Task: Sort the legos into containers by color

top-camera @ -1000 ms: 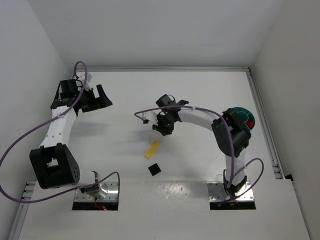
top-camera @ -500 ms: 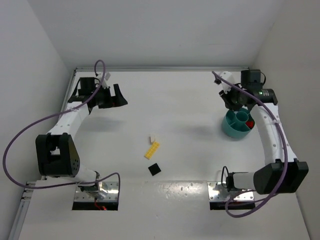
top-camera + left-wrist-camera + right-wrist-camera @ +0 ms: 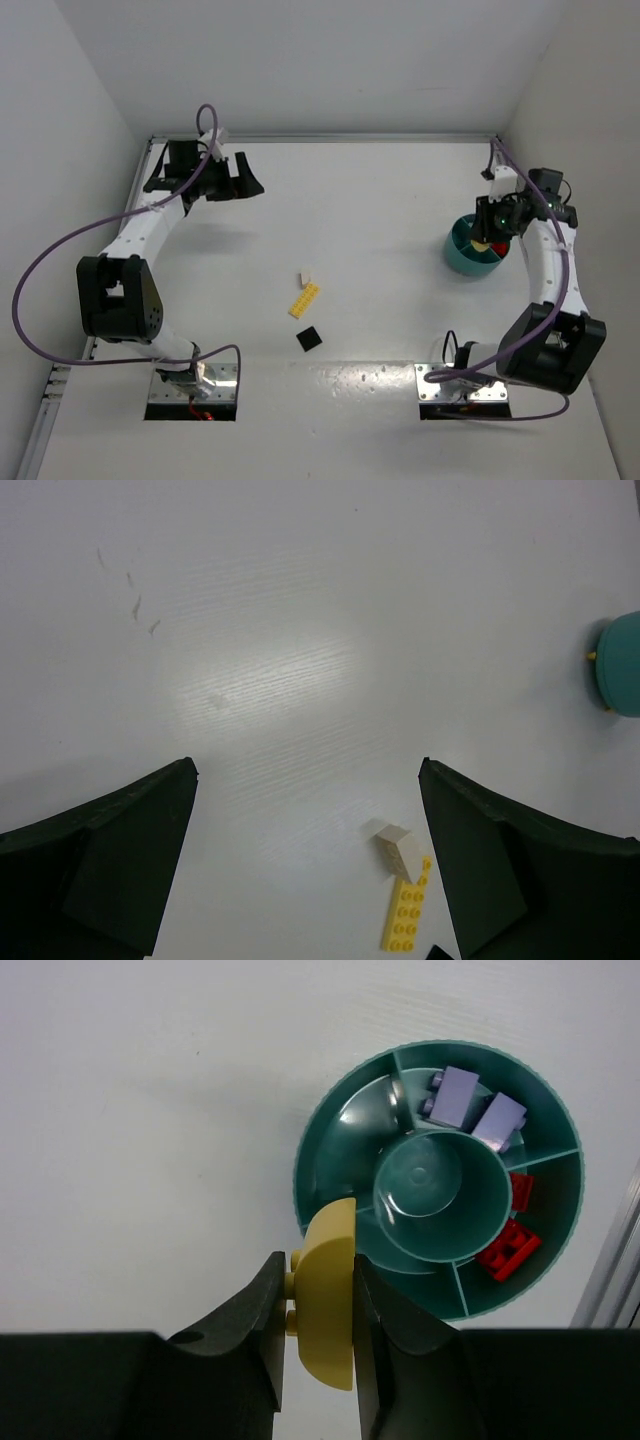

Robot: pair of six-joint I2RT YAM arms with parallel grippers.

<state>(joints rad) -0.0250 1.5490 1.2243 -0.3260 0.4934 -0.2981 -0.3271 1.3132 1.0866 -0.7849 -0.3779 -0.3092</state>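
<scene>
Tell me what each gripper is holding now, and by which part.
The right gripper pinches a yellow curved brick across its studded face and the opposite face. The left gripper stands open, holding nothing.

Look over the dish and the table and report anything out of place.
Nothing stands out. The teal dish sits upright, purple bricks in one compartment, red bricks in another. The right gripper holds a yellow piece near its rim. A white brick, yellow plate and black square lie on the table, simply unsorted.
</scene>
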